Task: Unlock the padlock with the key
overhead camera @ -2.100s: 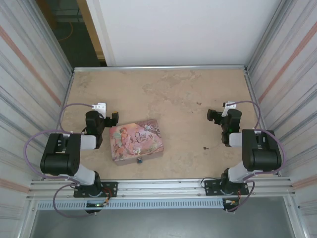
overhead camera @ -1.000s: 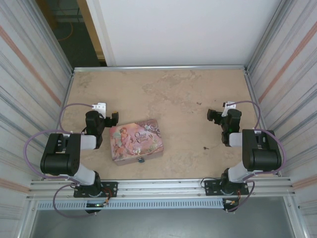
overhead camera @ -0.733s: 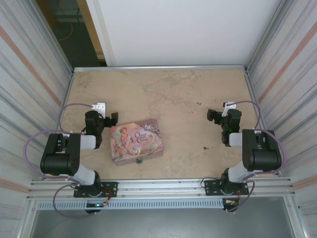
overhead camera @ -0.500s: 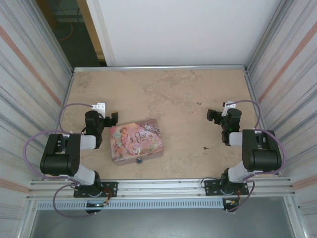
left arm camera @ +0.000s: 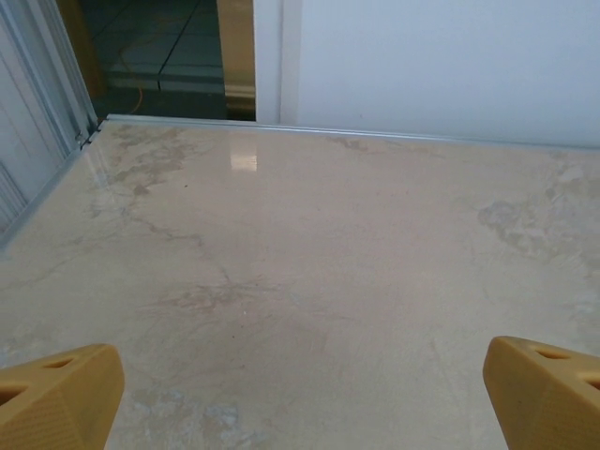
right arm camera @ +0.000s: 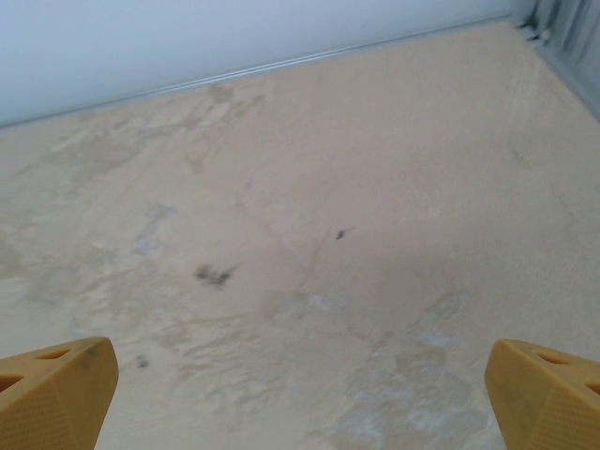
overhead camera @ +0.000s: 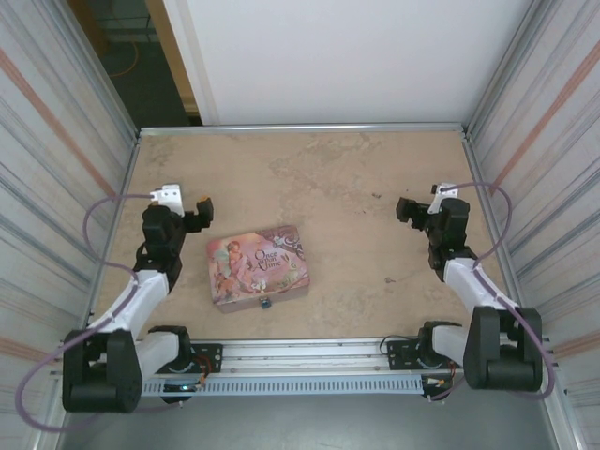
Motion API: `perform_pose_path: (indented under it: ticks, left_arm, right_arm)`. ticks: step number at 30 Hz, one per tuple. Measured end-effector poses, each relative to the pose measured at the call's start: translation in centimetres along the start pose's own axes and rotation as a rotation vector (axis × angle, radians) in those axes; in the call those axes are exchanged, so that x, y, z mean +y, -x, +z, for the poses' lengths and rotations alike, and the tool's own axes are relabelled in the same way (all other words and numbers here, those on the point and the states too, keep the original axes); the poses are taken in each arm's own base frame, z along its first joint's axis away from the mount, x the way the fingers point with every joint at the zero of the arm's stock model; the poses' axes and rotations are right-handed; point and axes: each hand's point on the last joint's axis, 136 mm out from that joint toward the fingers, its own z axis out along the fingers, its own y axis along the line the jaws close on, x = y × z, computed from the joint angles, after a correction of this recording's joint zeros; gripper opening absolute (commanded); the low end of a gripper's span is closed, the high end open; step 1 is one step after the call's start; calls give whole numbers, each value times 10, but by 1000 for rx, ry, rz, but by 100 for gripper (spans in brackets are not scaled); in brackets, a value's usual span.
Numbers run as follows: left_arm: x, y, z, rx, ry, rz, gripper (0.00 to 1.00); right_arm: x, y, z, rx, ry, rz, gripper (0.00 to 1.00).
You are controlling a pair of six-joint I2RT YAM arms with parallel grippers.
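A beige, marble-patterned table (overhead camera: 328, 178) sits inside a booth with ribbed metal side walls and a white back wall. The padlock (overhead camera: 265, 303), a tiny bluish-grey piece, sits against the middle of the near side of a pink illustrated tin (overhead camera: 257, 265), which lies left of centre on the table. The key (overhead camera: 387, 278) is a dark speck on bare table to the right of the tin, well apart from it and close to the right arm; it is too small to make out any detail.

The left gripper (overhead camera: 202, 210) hovers just left of the tin's far corner. Its yellow fingertips (left arm camera: 56, 398) sit at opposite edges of the left wrist view, spread wide, with bare table between them. The right gripper (overhead camera: 403, 210) is beyond the key, toward the back wall. Its fingertips (right arm camera: 52, 389) are equally far apart and hold nothing.
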Motion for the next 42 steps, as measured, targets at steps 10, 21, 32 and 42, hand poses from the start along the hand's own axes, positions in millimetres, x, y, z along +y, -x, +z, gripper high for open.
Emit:
perform_pose_path:
  ticks: [10, 21, 32, 42]
  left_arm:
    - [2, -16, -41, 185, 34, -272, 99]
    - [-14, -79, -91, 490, -3, -421, 99]
    - [-52, -105, -110, 691, -173, -551, 99]
    - [-78, -127, -116, 827, -265, -563, 99]
  right_arm:
    - [73, -24, -29, 259, 243, 155, 99]
    - [182, -83, -69, 571, 513, 106, 99]
    - [250, -145, -79, 816, 621, 31, 99]
    - [282, -175, -79, 934, 665, 7, 99]
